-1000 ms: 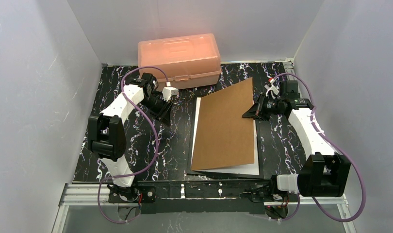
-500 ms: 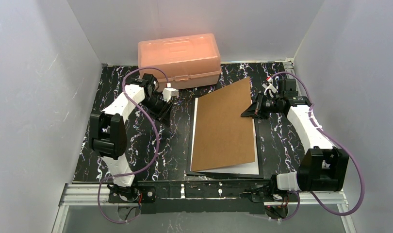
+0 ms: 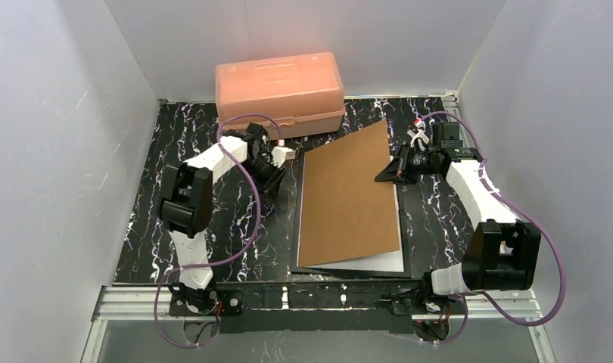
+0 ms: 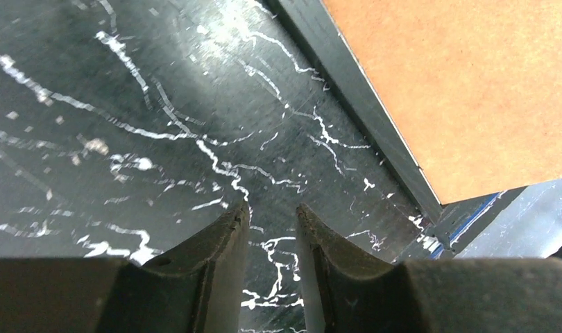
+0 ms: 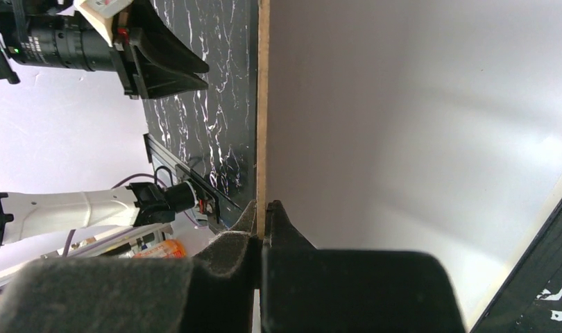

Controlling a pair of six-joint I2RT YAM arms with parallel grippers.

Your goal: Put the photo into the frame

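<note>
Right gripper (image 3: 384, 173) pinching the tilted brown backing board's (image 3: 349, 197) right edge; left gripper (image 3: 276, 184) near its left edge; peach box (image 3: 281, 91) behind.

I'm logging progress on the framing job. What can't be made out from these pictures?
- The photo: no printed side shows in any view. In the top view, the brown board and white sheet cover the inside of the frame.
- Left wrist view: a bluish patch by the board's corner is cut off by the picture edge.
- Right wrist view: the right gripper pinches the board edge-on; the white surface beside it is unidentifiable.
</note>
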